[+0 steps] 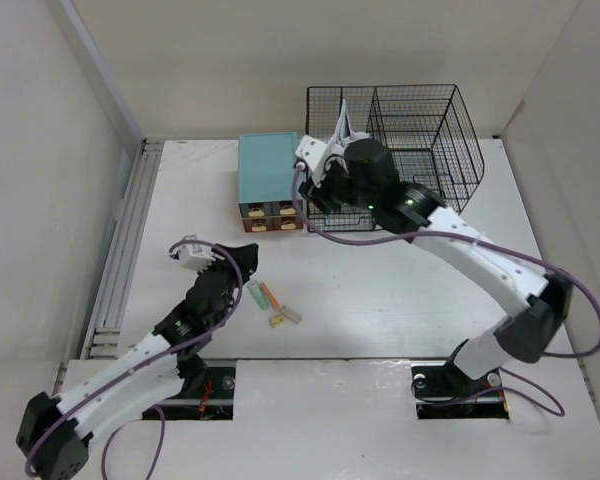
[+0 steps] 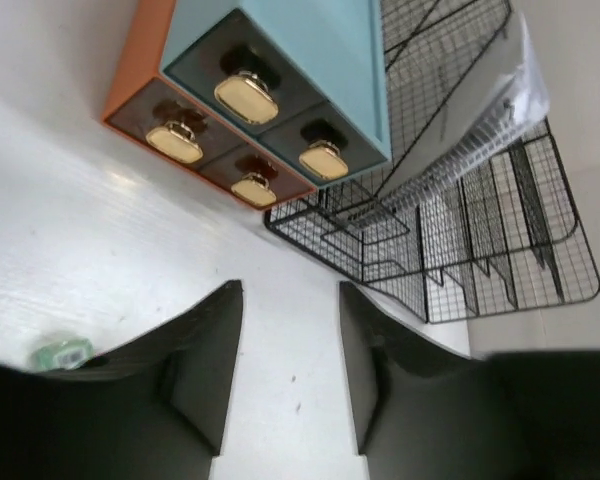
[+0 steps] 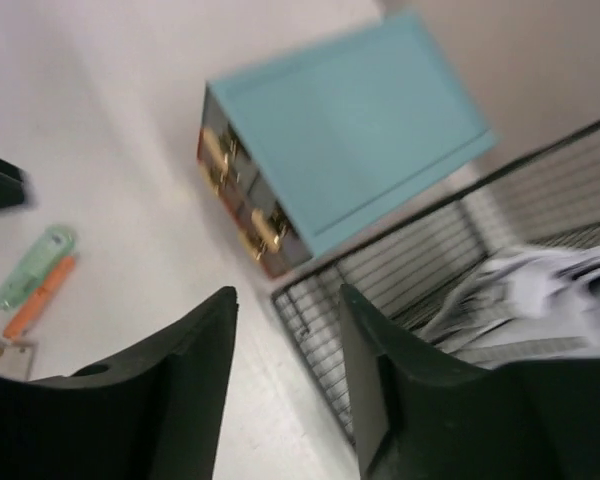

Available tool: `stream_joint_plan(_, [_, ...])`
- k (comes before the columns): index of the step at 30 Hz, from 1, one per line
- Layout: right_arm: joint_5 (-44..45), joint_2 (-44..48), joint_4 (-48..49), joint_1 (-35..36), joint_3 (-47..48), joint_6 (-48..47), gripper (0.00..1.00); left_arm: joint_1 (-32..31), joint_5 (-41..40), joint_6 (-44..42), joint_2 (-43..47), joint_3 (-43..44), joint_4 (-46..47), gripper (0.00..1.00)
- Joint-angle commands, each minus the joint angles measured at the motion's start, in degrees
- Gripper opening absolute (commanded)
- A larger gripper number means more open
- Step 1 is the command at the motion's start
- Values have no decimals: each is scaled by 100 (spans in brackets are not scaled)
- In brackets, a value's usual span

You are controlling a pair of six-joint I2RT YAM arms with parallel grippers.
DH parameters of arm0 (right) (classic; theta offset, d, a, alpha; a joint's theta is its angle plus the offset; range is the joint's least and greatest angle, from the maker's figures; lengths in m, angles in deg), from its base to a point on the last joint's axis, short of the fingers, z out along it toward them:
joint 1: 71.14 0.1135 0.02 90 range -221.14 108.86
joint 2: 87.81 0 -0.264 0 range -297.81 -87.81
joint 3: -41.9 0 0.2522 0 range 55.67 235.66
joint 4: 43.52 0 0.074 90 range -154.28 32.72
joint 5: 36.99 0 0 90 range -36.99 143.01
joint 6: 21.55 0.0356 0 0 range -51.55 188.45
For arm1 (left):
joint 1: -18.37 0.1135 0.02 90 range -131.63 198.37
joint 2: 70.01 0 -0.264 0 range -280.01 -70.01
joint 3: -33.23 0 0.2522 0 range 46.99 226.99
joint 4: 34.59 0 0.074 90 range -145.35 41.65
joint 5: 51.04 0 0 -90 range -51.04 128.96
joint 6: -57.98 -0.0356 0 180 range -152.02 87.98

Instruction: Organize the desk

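Observation:
The white desk (image 1: 380,290) carries a teal drawer box (image 1: 268,175) and a black wire rack (image 1: 410,140) at the back. White papers (image 1: 345,125) stand in the rack's left compartment. A green marker (image 1: 255,294), an orange marker (image 1: 270,296) and small tags (image 1: 285,317) lie near the front. My left gripper (image 1: 235,258) hovers just left of the markers; in its wrist view the left gripper (image 2: 290,300) is open over bare desk. My right gripper (image 1: 315,195) hangs at the rack's front left corner. The right gripper (image 3: 285,300) is open and holds nothing.
The drawer box (image 2: 300,70) shows several closed drawers with gold knobs. The rack (image 3: 400,290) holds crumpled papers (image 3: 540,290). A metal rail (image 1: 120,250) runs along the desk's left edge, and walls close in the back and both sides.

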Motion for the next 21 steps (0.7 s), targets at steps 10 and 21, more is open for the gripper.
stream_joint_plan(10, [-1368,1104,627,-621,-452,123,49,2754,3836,62,-3641,581,3306,61])
stream_joint_plan(21, [-2079,1219,794,-1122,-655,405,50,3141,4328,-17,-5381,1108,4063,55])
